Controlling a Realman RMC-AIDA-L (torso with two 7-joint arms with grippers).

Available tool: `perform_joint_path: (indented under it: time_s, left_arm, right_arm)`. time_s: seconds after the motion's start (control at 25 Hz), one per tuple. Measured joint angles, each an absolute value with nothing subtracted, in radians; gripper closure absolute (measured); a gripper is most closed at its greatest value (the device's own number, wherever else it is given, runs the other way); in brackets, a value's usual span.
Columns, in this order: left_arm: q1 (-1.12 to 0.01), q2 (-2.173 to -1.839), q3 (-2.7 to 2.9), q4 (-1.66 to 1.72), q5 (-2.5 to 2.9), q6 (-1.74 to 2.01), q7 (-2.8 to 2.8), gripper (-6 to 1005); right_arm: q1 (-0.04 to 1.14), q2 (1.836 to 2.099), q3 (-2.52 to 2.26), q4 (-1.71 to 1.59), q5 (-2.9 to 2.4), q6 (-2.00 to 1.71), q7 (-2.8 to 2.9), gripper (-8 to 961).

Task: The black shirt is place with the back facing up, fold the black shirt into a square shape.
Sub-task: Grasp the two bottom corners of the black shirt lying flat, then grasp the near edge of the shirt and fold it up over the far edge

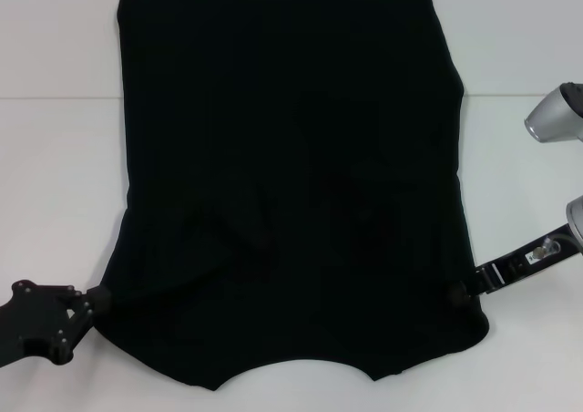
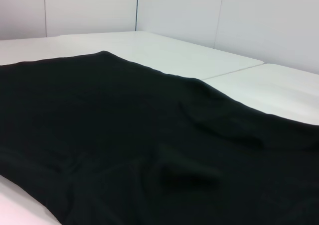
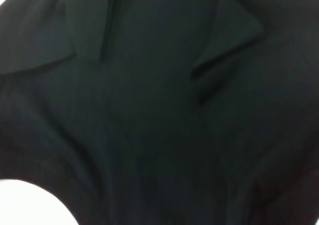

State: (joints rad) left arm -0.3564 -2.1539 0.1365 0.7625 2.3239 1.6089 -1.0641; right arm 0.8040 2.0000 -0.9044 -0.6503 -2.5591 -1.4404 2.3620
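Note:
The black shirt (image 1: 291, 175) lies spread flat on the white table (image 1: 55, 175), its curved neckline at the near edge and both side parts folded inward over the body. My left gripper (image 1: 96, 300) touches the shirt's near left edge. My right gripper (image 1: 455, 293) sits on the shirt's near right edge, its tip overlapping the cloth. In the left wrist view the black shirt (image 2: 124, 135) stretches low across the table with soft wrinkles. Nearly the whole right wrist view is the black shirt (image 3: 149, 110), with two folded flaps showing.
Bare white table (image 2: 174, 51) surrounds the shirt on the left, right and far sides, with a seam between two tabletops. A silver link of the right arm (image 1: 556, 116) hangs over the table's right side. A wall stands behind the table.

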Motion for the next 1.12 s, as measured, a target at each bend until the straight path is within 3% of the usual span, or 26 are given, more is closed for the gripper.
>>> perform_joint_path:
  time_s: [0.12,0.32,0.56,1.12]
  left_arm:
    - [-0.358,-2.154,0.137,0.762,2.324,1.607,-1.064,998]
    - [-0.359,-2.152,0.135,0.762,2.323,1.605,-1.066,999]
    - [-0.358,-2.150,0.082,0.762,2.319,1.658,-1.070,999]
    - [-0.326,-2.152,0.020,0.762,2.327,1.694,-1.077,999]
  right_arm:
    - [0.799,2.000,-0.903,-0.650,-2.560,-1.432,2.362,662]
    - [0.772,2.002,-0.893,-0.690,-2.558,-1.433,2.362,893]
    - [0.688,2.022,-0.850,-0.797,-2.535,-1.472,2.340,931]
    - [0.491,2.036,-0.692,-0.805,-2.365,-1.537,2.123,931]
